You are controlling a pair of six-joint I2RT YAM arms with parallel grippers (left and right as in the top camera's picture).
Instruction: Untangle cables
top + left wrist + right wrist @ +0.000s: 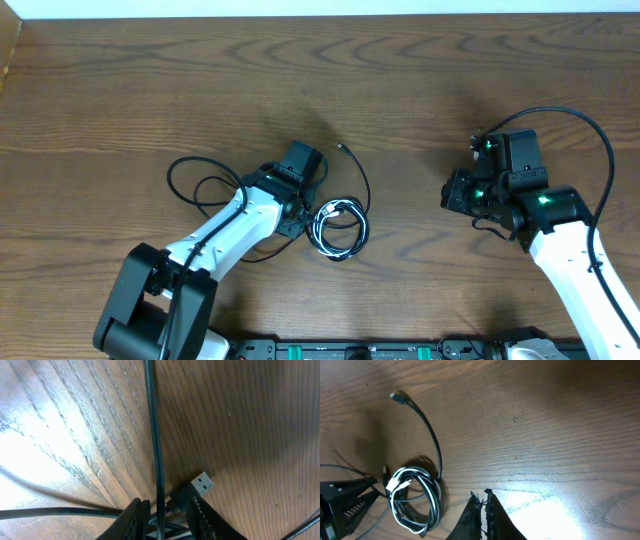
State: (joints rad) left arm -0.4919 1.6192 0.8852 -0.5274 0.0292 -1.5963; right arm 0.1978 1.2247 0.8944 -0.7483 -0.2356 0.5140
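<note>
A coil of white and black cables (340,228) lies at the table's middle; it also shows in the right wrist view (415,497). One black cable arcs from it to a small plug (345,148). A loose black cable loop (200,185) lies to the left. My left gripper (300,208) sits at the coil's left edge. Its fingers (167,512) are open and straddle a black cable (155,435), with a USB plug (202,484) beside the right finger. My right gripper (455,190) is shut and empty (482,497), well right of the coil.
The wooden table (430,80) stretches to a white edge at the back. A thick black wire (600,150) loops off my right arm.
</note>
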